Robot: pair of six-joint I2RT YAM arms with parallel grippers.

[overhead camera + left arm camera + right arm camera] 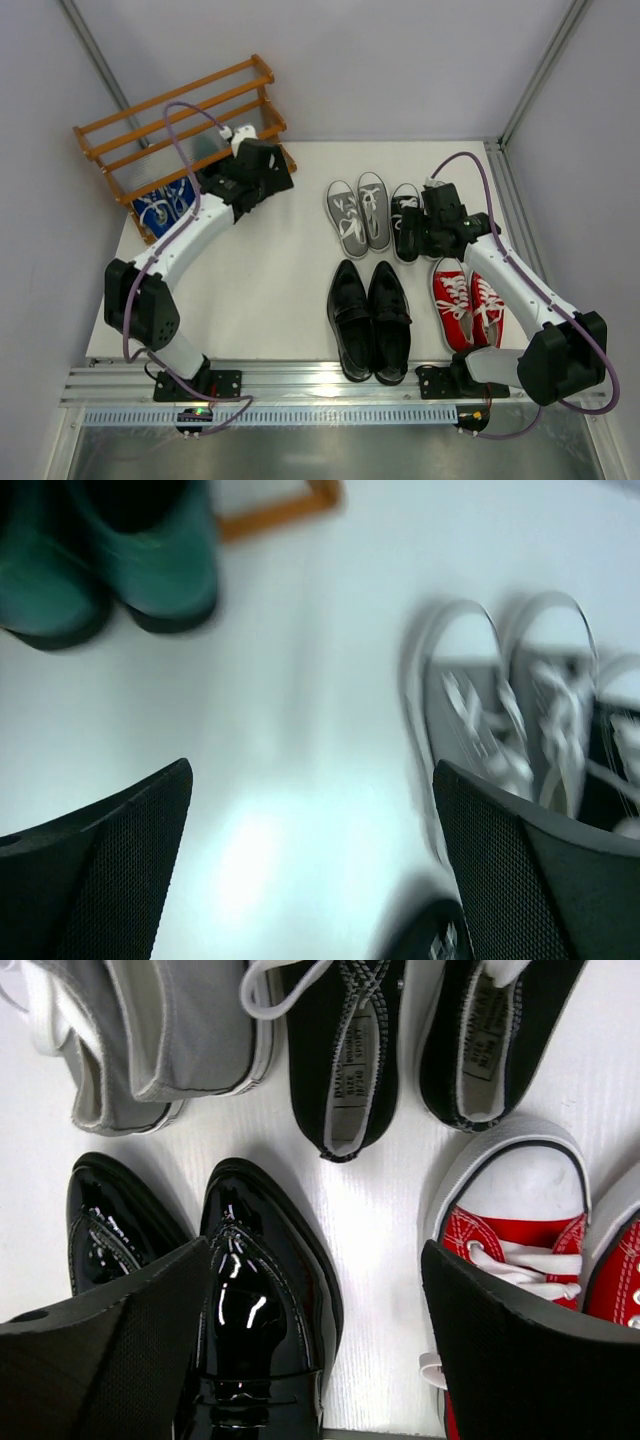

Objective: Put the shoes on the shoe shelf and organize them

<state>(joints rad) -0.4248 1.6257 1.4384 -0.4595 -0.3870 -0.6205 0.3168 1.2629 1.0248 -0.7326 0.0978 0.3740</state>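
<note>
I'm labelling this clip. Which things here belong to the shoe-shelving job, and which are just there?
Job: shoe shelf, blue sneakers, green loafers, grey sneakers, black-and-white sneakers, black loafers, red sneakers.
Just there: purple cables, metal mounting rail.

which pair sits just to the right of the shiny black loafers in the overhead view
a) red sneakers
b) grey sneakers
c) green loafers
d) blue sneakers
a: in the overhead view the red sneakers lie on the table right beside the black loafers, on their right, while the grey sneakers lie farther back.
</note>
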